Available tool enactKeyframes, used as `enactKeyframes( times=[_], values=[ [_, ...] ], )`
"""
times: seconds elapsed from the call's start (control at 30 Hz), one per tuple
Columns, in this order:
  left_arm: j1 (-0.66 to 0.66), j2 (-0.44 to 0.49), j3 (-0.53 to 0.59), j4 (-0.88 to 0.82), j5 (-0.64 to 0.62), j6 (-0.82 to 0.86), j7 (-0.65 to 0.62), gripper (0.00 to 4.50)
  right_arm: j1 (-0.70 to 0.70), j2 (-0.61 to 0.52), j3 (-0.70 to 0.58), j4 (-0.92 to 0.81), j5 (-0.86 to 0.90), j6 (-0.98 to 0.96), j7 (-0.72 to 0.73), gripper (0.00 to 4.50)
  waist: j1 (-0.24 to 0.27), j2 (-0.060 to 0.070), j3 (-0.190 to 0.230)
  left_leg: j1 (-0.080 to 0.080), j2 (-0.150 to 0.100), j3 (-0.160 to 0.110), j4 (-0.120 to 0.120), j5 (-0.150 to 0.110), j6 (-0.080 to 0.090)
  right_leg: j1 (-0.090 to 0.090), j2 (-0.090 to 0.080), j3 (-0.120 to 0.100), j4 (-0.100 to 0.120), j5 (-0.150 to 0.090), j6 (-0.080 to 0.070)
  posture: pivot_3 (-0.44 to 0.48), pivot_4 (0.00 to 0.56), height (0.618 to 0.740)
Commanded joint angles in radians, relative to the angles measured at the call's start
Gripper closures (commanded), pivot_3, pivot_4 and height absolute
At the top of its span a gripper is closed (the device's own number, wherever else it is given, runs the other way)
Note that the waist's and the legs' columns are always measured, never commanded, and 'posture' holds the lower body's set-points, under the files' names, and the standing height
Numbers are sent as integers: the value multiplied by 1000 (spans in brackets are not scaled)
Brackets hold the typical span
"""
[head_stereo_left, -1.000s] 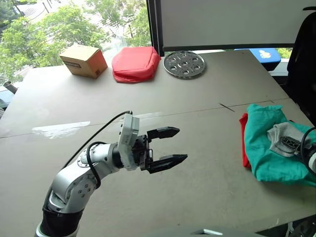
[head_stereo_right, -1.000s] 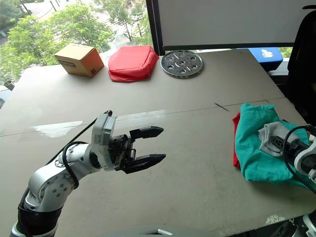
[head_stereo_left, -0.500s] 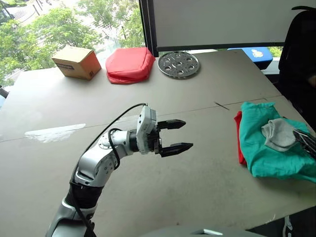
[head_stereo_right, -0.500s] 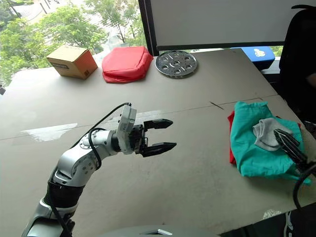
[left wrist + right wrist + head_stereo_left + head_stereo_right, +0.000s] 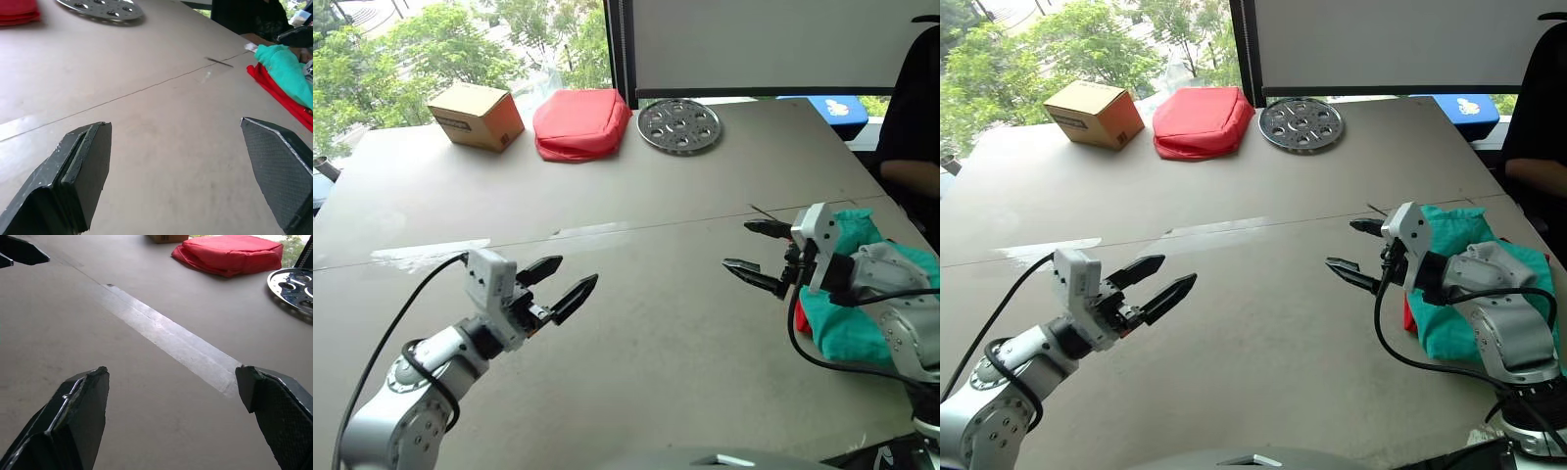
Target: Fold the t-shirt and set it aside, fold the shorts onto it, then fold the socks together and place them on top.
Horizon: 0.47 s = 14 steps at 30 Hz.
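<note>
The left gripper point(image 5: 560, 284) is hovering above the grey table point(image 5: 636, 215) on the robot's left, its two black fingers spread apart and holding nothing. The right gripper point(image 5: 756, 253) is hovering above the table on the robot's right, fingers likewise parted and empty, pointing toward the table's middle.

The shorts point(image 5: 1449, 318) are lying in a teal heap near the table's right edge, directly behind the right gripper and partly hidden by that arm. The t-shirt point(image 5: 279, 93) is lying beneath the shorts, with a red strip showing along the heap's inner edge. The socks are probably resting on top of the heap, but the right arm is covering that area, so their position cannot be confirmed.

Along the far edge of the table, a cardboard box point(image 5: 477, 116), a red padded pouch point(image 5: 580, 124) and a perforated metal disc point(image 5: 678, 126) are sitting in a row. A person's arm point(image 5: 908, 174) is showing beyond the table's right side.
</note>
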Motion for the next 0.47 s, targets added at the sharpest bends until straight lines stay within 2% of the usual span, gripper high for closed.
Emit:
enactKeyframes(
  times=[0.03, 0.13, 0.2, 0.33, 0.47],
  values=[
    [184, 0, 118, -95, -18, -59, -85, 0, 25, -34, -3, 36, -12, -98, 80, 126, 3, 2, 1, 0, -1, 1, 1, 0, 0, 0, 0, 0, 0, -2, 3, 0, 150, 740],
    [344, -10, 208, -92, -27, -98, -169, 0, 90, -61, -65, 5, 29, -85, 91, 126, 8, 2, 2, 1, -1, 2, 2, -1, -1, 2, -3, 0, 0, -3, 4, 0, 150, 740],
    [392, -7, 237, -88, -34, -116, -202, 0, 131, -78, -99, -14, 44, -81, 90, 126, 10, 3, 3, 1, -1, 2, 2, -1, -1, 2, -4, 0, 0, -3, 4, 0, 150, 740],
    [430, 21, 279, -56, -57, -118, -258, 0, 283, -139, -198, -72, 56, -91, 111, 126, 14, 5, 4, 0, 0, 2, 2, -1, -1, 2, -5, -3, 1, -3, 4, 0, 150, 740],
    [429, 38, 276, -36, -60, -116, -280, 0, 337, -146, -234, -82, 57, -116, 102, 126, 6, 4, 4, 1, 0, 5, 2, -2, 0, 2, -5, -3, 0, -3, 5, 0, 150, 740]
  ],
)
